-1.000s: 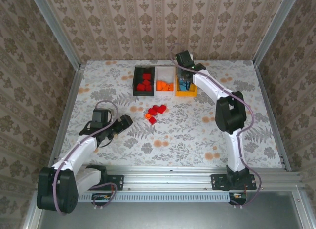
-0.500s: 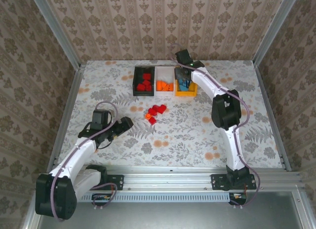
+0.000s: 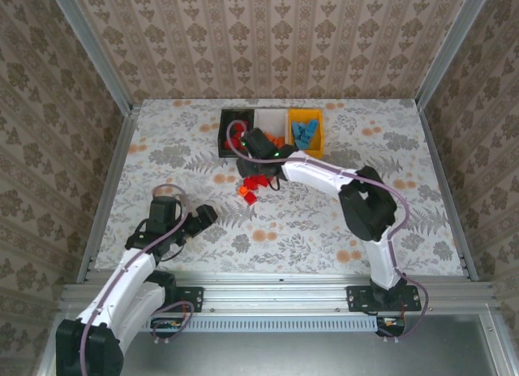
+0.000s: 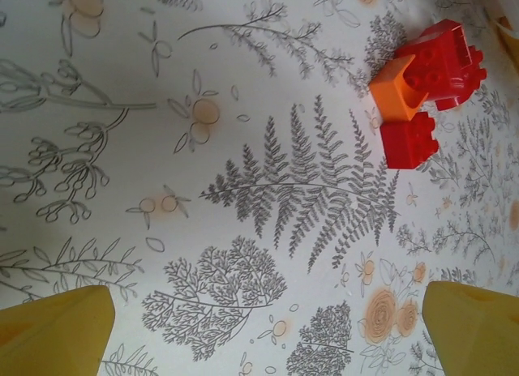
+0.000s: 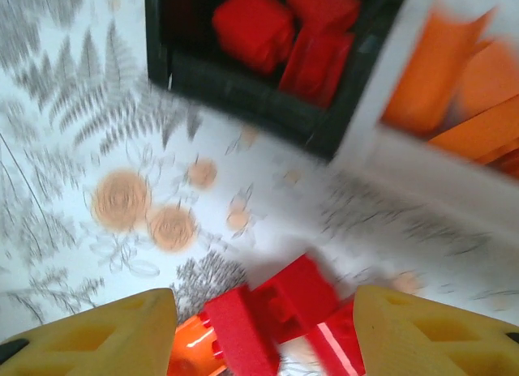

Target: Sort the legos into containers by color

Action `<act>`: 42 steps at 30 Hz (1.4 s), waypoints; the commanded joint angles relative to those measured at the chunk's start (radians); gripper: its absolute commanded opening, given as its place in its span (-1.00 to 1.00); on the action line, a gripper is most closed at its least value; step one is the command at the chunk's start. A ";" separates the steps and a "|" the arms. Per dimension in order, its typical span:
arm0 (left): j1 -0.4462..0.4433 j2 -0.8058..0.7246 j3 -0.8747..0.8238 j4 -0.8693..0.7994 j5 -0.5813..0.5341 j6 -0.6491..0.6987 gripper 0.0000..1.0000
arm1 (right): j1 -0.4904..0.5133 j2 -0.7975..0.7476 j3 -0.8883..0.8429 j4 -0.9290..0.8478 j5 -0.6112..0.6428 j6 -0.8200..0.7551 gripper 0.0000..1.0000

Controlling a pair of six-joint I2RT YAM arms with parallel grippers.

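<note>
A loose pile of red legos with one orange lego lies mid-table. My right gripper hangs open just above it; in the right wrist view its gripper straddles red legos and the orange lego, gripping nothing. The black bin holds red legos, the white bin orange ones, and the orange-yellow bin blue legos. My left gripper is open and empty over bare table, left of the pile; its wrist view shows the gripper short of the pile.
The three bins stand side by side at the back of the flowered table. Metal frame rails and wallpapered walls close the table on three sides. The right arm's forearm stretches across in front of the bins.
The right arm swung from over the orange-yellow bin leftward and nearer, down to the loose pile. The left arm drew back slightly toward the near edge.
</note>
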 commanded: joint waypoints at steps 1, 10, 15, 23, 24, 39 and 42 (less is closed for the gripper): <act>-0.008 -0.046 -0.034 -0.010 0.007 -0.048 0.99 | 0.007 0.067 0.050 -0.031 0.000 0.022 0.19; -0.010 -0.106 -0.092 0.012 0.002 -0.078 0.99 | 0.021 0.123 0.040 -0.043 0.013 0.033 0.02; -0.011 -0.103 -0.095 0.019 -0.010 -0.073 1.00 | 0.033 0.123 0.032 -0.049 0.010 0.044 -0.08; -0.010 -0.105 -0.100 0.018 0.005 -0.072 1.00 | 0.072 0.105 -0.027 -0.038 0.001 0.074 -0.08; -0.010 -0.106 -0.102 0.015 0.006 -0.072 1.00 | 0.073 0.105 -0.031 -0.037 0.001 0.079 -0.08; -0.011 -0.228 -0.140 -0.041 -0.003 -0.094 1.00 | 0.126 0.018 -0.105 -0.060 0.061 0.101 0.02; -0.009 -0.228 -0.147 -0.030 -0.005 -0.100 1.00 | 0.132 -0.004 -0.112 -0.069 0.072 0.099 0.10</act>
